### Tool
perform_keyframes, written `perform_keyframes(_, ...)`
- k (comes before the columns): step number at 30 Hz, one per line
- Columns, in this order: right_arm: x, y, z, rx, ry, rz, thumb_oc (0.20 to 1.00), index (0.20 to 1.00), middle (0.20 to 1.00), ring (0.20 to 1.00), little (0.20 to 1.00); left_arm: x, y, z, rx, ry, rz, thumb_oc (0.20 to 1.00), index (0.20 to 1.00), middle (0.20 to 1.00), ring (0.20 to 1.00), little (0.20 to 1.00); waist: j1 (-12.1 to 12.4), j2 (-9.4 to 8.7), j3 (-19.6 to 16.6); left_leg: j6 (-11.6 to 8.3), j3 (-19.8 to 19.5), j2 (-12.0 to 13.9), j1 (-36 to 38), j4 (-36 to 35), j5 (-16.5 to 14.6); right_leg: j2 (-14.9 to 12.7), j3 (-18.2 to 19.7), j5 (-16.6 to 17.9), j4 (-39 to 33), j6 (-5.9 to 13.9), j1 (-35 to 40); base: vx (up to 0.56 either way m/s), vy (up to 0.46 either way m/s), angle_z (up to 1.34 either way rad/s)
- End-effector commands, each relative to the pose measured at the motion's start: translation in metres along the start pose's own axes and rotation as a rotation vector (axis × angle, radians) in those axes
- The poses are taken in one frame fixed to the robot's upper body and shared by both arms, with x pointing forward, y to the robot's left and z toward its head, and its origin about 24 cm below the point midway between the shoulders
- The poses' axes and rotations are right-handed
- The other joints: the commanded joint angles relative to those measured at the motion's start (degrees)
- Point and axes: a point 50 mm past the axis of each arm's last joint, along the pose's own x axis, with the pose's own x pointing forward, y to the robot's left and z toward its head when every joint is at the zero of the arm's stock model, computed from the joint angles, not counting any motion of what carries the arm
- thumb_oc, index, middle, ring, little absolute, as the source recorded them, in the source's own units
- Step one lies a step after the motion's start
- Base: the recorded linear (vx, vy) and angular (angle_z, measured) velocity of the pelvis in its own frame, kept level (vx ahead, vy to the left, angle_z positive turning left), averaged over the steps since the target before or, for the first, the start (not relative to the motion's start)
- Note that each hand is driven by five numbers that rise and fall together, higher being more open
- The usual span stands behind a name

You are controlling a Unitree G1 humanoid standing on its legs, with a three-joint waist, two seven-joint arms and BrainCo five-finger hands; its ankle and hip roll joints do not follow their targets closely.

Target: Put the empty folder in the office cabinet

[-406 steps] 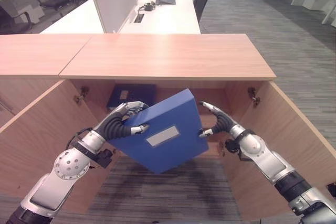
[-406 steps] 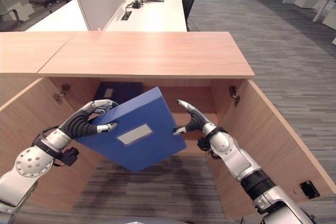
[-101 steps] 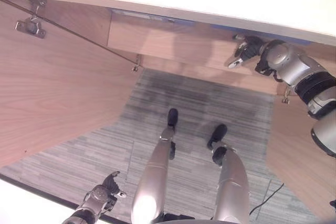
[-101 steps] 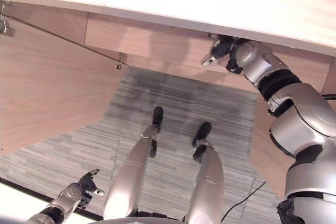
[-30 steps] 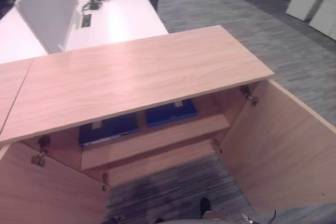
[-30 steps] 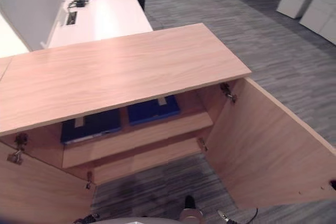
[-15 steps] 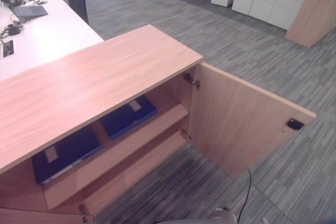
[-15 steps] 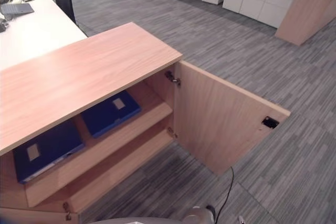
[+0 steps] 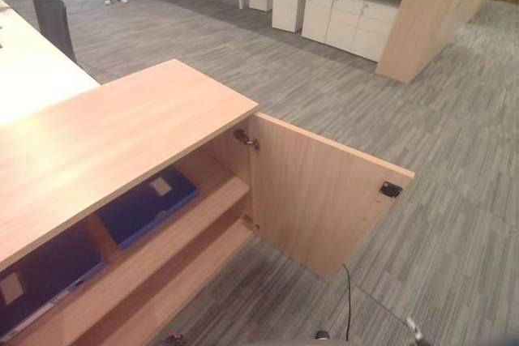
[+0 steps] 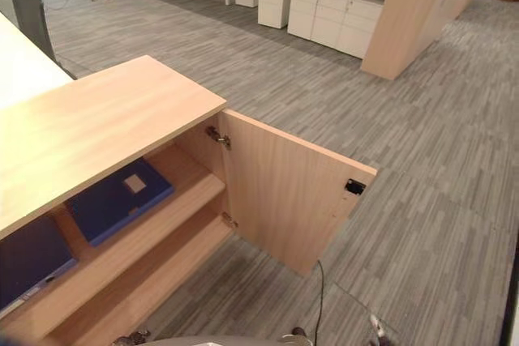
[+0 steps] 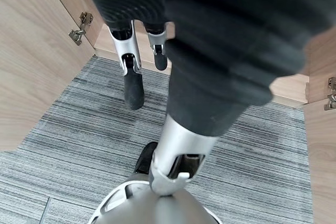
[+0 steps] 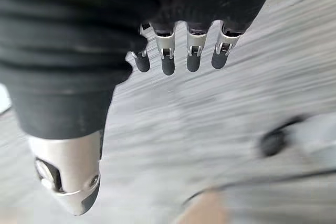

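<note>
Right robot hand (image 12: 178, 51) seemingly slack — flat blue folder (image 9: 146, 204) on wooden shelf (image 9: 182, 224).

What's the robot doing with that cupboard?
It has put a folder away. Two blue folders lie on the top shelf of the wooden cabinet: one near the middle, another further left. The cabinet door stands wide open. Both hands hang down over the grey carpet, holding nothing: the left hand and the right hand, fingers relaxed.

Blue folder (image 9: 147, 205); light-wood cabinet (image 9: 122, 131); grey striped carpet (image 9: 454, 200).
</note>
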Motion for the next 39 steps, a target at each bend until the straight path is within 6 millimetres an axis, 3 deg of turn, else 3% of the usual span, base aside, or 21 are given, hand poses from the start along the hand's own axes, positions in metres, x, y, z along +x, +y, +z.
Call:
perform_keyframes(1,0.004,0.016,0.046,-0.07,-0.192,0.021,1.0,1.0,1.0,1.0,1.0,0.0,-0.003,-0.002,-0.02,0.02,-0.002,1.0,1.0,1.0,1.0,1.0,-0.6,0.62,1.6,0.13,-4.6,3.1,-3.6,2.1,-2.1,2.2,2.3,-7.1,3.2,0.21,-0.3,-0.05,-0.24,-0.05)
perform_keyframes(2,-0.002,0.027,0.079,-0.195,-0.342,0.075,1.0,1.0,1.0,1.0,1.0,0.0,0.002,-0.007,-0.032,0.031,0.011,1.0,1.0,1.0,1.0,1.0,-0.4,0.58,2.3,-0.62,-4.6,5.4,-4.8,6.1,-2.4,3.8,2.5,-8.4,3.6,-1.06,0.1,-0.05,-0.243,0.02)
perform_keyframes(3,-0.005,0.031,0.093,-0.272,-0.408,0.095,1.0,1.0,1.0,1.0,1.0,0.0,0.002,-0.01,-0.039,0.037,0.011,1.0,1.0,1.0,1.0,1.0,-0.1,0.57,2.7,-1.08,-4.7,6.5,-5.4,7.9,-2.5,4.8,2.7,-9.2,3.5,-1.73,0.5,-0.05,-0.243,0.02)
perform_keyframes(4,-0.005,0.031,0.093,-0.272,-0.408,0.094,1.0,1.0,1.0,1.0,1.0,0.0,0.002,-0.01,-0.039,0.037,0.01,1.0,1.0,1.0,1.0,1.0,-0.1,0.59,2.7,-1.09,-4.7,6.5,-5.4,7.9,-2.5,4.9,2.7,-9.2,3.5,-1.74,0.5,-0.03,-0.252,-0.04)
perform_keyframes(5,-0.017,0.042,0.124,-0.505,-0.579,0.148,1.0,1.0,1.0,1.0,1.0,0.0,0.01,-0.012,-0.064,0.033,0.033,1.0,1.0,1.0,1.0,1.0,0.6,0.62,3.2,-1.97,-4.9,8.5,-6.1,10.6,-2.3,6.9,2.7,-10.6,3.1,-2.97,1.5,-0.01,-0.231,-0.08)
perform_keyframes(8,-0.041,0.054,0.169,-0.779,-0.813,0.204,1.0,1.0,1.0,1.0,1.0,-0.001,0.016,-0.028,-0.109,0.074,0.041,1.0,1.0,1.0,1.0,1.0,1.6,0.64,3.5,-2.64,-5.7,10.9,-6.2,12.2,-1.6,9.4,2.5,-12.1,2.2,-4.43,3.3,0.01,-0.229,-0.06)
perform_keyframes(9,-0.041,0.053,0.169,-0.781,-0.812,0.204,1.0,1.0,1.0,1.0,1.0,-0.001,0.016,-0.028,-0.11,0.074,0.04,1.0,1.0,1.0,1.0,1.0,1.5,0.7,3.5,-2.67,-5.8,10.9,-6.2,12.2,-1.6,9.4,2.5,-12.1,2.2,-4.46,3.4,0.02,-0.192,-0.15)
perform_keyframes(10,-0.052,0.06,0.182,-0.87,-0.891,0.248,1.0,1.0,1.0,1.0,1.0,-0.002,0.014,-0.038,-0.129,0.102,0.028,1.0,1.0,1.0,1.0,1.0,2.1,0.75,3.5,-3.03,-6.1,11.5,-6.0,11.7,-0.6,10.2,2.5,-12.8,1.8,-4.88,4.0,0.01,-0.133,-0.1)
perform_keyframes(18,-0.078,0.072,0.197,-1.062,-1.006,0.398,1.0,1.0,1.0,1.0,1.0,-0.005,0.012,-0.057,-0.159,0.145,0.007,1.0,1.0,1.0,1.0,1.0,3.5,0.9,3.4,-4.64,-7.4,12.6,-6.7,9.4,3.2,11.9,0.8,-13.8,0.4,-6.03,5.5,-0.01,-0.101,0.08)
perform_keyframes(23,-0.09,0.082,0.202,-1.056,-1.037,0.488,1.0,1.0,1.0,1.0,1.0,-0.006,0.012,-0.059,-0.159,0.144,0.001,1.0,1.0,1.0,1.0,1.0,4.1,0.94,3.4,-5.15,-7.5,12.8,-6.8,8.7,4.2,12.2,0.2,-13.9,-0.1,-6.23,6.0,-0.02,-0.043,0.06)
perform_keyframes(25,-0.101,0.095,0.205,-1.008,-1.053,0.6,1.0,1.0,1.0,1.0,1.0,-0.006,0.011,-0.059,-0.157,0.14,-0.008,1.0,1.0,1.0,1.0,1.0,4.7,0.88,3.2,-5.45,-7.6,13.0,-6.9,8.3,4.8,12.5,-0.2,-14.0,-0.3,-6.4,6.2,-0.02,-0.049,0.04)
perform_keyframes(32,-0.101,0.111,0.197,-0.876,-0.989,0.725,1.0,1.0,1.0,1.0,1.0,-0.006,0.006,-0.06,-0.142,0.138,-0.028,1.0,1.0,1.0,1.0,1.0,5.8,0.79,2.8,-5.83,-7.9,13.2,-7.0,8.1,5.5,12.9,-0.6,-14.4,-0.7,-6.77,6.9,-0.01,-0.022,0.04)
perform_keyframes(39,-0.082,0.125,0.197,-0.801,-0.958,0.596,1.0,1.0,1.0,1.0,1.0,-0.007,0.002,-0.063,-0.07,0.146,-0.033,1.0,1.0,1.0,1.0,1.0,7.3,1.28,2.5,-5.94,-8.6,13.3,-7.4,8.1,6.0,13.2,-1.1,-14.5,-1.0,-7.15,7.6,-0.02,-0.008,0.07)
